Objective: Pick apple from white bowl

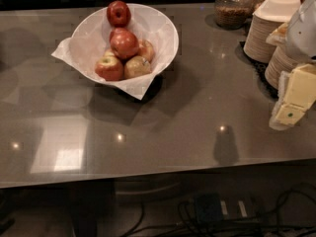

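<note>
The white bowl [167, 31] stands on the grey counter at the back left, lined with white paper whose corners stick out over the rim. The apple [124, 44], large, glossy and orange-red, lies on top of the pile in the middle of the bowl. A darker crimson apple [118, 13] with a stem dimple sits against the far rim. Smaller yellow-green, red-blushed apples [109, 67] lie in front. My gripper [291, 103] hangs at the right edge of the view, far right of the bowl, above the counter, with nothing in it.
Stacks of off-white paper plates [260, 33] stand at the back right on a dark mat, with a white foam container [279, 6] on top. A glass jar [233, 6] stands behind them. The counter's front edge [158, 174] runs across; cables lie on the floor below.
</note>
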You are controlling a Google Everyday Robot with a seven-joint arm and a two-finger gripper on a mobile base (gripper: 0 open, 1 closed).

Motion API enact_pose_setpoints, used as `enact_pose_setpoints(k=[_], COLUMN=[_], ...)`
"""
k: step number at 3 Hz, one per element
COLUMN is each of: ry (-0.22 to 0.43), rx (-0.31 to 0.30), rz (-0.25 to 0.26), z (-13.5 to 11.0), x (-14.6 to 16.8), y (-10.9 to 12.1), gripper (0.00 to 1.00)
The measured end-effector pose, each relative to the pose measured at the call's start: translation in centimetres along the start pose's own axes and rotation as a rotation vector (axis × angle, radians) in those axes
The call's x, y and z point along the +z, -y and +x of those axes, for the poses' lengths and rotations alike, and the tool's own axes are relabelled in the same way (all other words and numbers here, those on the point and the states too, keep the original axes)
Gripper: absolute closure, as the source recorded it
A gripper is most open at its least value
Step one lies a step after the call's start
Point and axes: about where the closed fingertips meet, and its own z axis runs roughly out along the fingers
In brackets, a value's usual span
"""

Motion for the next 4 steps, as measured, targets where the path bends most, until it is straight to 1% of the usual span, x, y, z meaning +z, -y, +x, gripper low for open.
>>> enact_pose_setpoints(k=[1, 2, 3, 4], ry=[0.0, 0.058, 0.144, 0.229], rx=[0.0, -0.007, 0.006, 0.04], rz=[0.0, 0.013, 0.037, 0.078], z=[0.0, -1.5, -4.2, -7.6], x=[0.0, 0.9, 2.5, 4.2], y=[0.0, 1.3, 3.5, 6.5], gripper=[0.0, 0.0, 0.0, 0.0])
